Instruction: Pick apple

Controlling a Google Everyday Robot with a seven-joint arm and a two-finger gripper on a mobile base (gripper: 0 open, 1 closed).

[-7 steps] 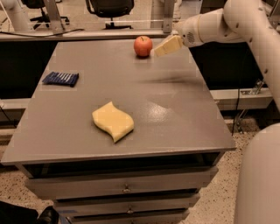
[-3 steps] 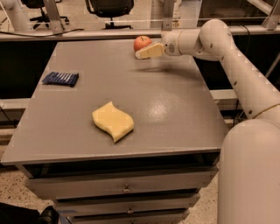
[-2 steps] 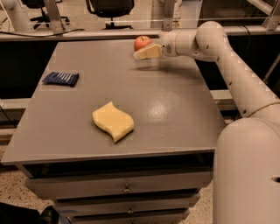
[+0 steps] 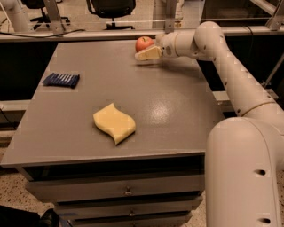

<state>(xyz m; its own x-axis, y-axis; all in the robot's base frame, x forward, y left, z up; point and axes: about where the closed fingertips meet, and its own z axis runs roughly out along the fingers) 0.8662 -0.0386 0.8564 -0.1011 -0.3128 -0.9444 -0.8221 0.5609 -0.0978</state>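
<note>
The apple (image 4: 143, 43) is small, round and red-orange, and sits on the grey table (image 4: 177, 115) near its far edge, right of the middle. My gripper (image 4: 147, 52) reaches in from the right on the white arm (image 4: 222, 53). It is right at the apple, with its cream tip lying just in front of and below the fruit and overlapping the apple's lower right side. I cannot tell whether they touch. The apple rests on the table.
A wavy pale yellow sponge (image 4: 114, 123) lies in the near middle of the table. A dark blue packet (image 4: 61, 80) lies at the left. Office chairs (image 4: 111, 8) and a rail stand beyond the far edge. Drawers (image 4: 115, 191) sit under the front edge.
The gripper swung in from the right to the apple's near side, then slid a little further left along its front. The apple, sponge and packet have stayed put.
</note>
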